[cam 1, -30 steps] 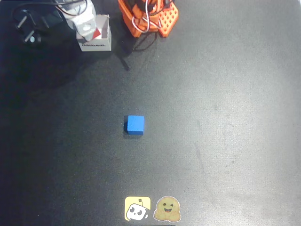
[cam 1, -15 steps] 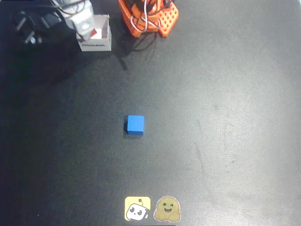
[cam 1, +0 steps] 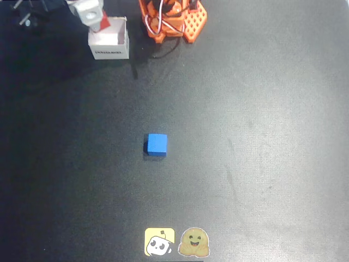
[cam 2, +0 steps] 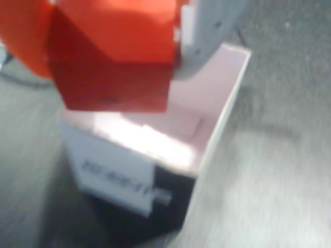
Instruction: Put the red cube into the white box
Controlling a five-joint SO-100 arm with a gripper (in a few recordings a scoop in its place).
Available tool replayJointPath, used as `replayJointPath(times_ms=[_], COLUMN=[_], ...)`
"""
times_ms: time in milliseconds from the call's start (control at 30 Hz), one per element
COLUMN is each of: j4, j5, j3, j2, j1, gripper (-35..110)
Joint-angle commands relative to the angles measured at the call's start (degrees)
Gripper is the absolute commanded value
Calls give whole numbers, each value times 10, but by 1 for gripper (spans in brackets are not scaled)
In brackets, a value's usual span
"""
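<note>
You have pulled the gripper [cam 1: 94,15] back toward the top left corner of the overhead view over the last second: it sat over the middle of the white box [cam 1: 110,42] before, and now it hangs at the box's upper left edge, so more of the pale box floor shows. The blue cube [cam 1: 156,144] has not shifted at all, and it sits well apart from the box in the middle of the table [cam 1: 262,136].

In the wrist view the red cube [cam 2: 111,62] is clamped between the orange finger on the left and the white finger [cam 2: 207,31] on the right, so the jaws are closed to the cube's width and nothing has been let go. The cube hangs above the open box [cam 2: 217,113], toward its far side, and is not resting on the floor as far as you can judge through the blur.

The box holds nothing: 1 bare pinkish floor, 4 thin walls, dark print on the front face. The backward drift probably means the drop is less centred, so line up again before you release.
</note>
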Motion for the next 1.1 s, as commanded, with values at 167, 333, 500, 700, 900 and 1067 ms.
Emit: replayJointPath(times_ms=[167,333,500,700,900,1067], j4=[7,17,25,26,24,23], j5=[0,2,1,-4,-7,-9], j3=[-1,-1,-1,-5,-6,-8], j2=[11,7,-4,-4,-4,-1], j1=[4,0,-1,-13,-26,-41], gripper=[0,0,0,13,18,21])
